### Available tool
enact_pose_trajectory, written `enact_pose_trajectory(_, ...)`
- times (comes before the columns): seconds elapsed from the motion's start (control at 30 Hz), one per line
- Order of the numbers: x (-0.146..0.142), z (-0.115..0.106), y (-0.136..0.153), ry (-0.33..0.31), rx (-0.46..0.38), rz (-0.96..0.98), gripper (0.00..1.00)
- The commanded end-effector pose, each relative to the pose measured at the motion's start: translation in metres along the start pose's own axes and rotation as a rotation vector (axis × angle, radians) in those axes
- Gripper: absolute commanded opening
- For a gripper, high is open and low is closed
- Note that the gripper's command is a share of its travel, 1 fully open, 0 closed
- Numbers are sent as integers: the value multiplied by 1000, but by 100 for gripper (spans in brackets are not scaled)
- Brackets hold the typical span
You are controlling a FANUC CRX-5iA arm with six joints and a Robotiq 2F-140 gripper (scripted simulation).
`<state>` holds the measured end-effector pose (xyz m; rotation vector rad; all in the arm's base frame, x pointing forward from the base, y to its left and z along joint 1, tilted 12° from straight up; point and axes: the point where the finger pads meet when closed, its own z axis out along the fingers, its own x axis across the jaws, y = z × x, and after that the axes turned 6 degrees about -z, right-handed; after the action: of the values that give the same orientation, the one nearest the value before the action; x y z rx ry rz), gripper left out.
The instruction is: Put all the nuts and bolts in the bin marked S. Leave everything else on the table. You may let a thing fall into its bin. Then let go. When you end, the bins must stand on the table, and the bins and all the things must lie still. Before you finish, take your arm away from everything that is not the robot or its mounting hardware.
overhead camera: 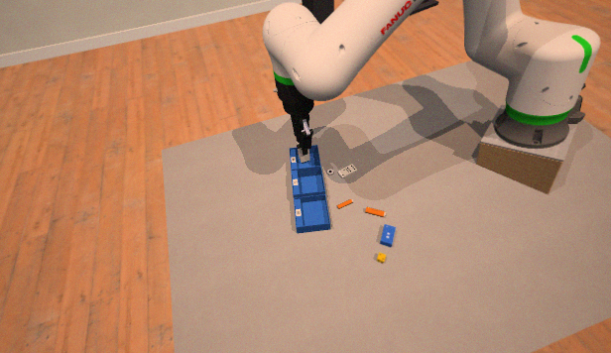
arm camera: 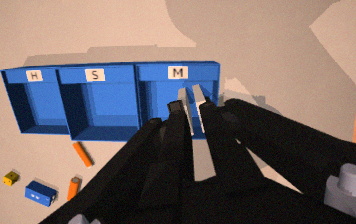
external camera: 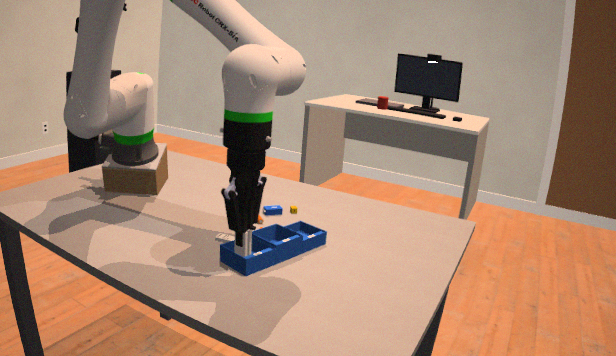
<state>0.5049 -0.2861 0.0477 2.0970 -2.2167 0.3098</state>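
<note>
The claw (arm camera: 191, 94) is closed, its 2 grey fingertips almost together with nothing seen between them. It points straight down with the tips dipped inside the bin marked M (arm camera: 210, 85), the far box of a row of 3 blue bins.

Bin S (overhead camera: 309, 184) is the middle box of that row, open-topped with a white label on its left wall; bin H (overhead camera: 313, 214) is the near one. The row's long axis runs from far to near across the grey table (overhead camera: 238, 268).

The nut (overhead camera: 329, 171) is a small dark-grey ring lying flat on the table, hole upward, so it has no long axis. It sits just right of the row, level with the wall between M and S.

Just right of the nut lies a white spotted tile (overhead camera: 347, 170). Nearer, right of bin H, are 2 orange rods: the first rod (overhead camera: 344, 203) slants with its right end farther, and the second rod (overhead camera: 375, 211) slants the opposite way. Whether they are bolts I cannot tell. Nearer again lie a blue block (overhead camera: 388, 235) and a small yellow block (overhead camera: 381, 257).
</note>
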Motion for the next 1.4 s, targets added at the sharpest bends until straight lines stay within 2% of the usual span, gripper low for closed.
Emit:
enact_pose_trajectory(0.0,0,0,0,0,0,0,5)
enact_pose_trajectory(1.03,0,0,0,0,0,0,5)
enact_pose_trajectory(1.37,0,-11,0,0,0,0,5)
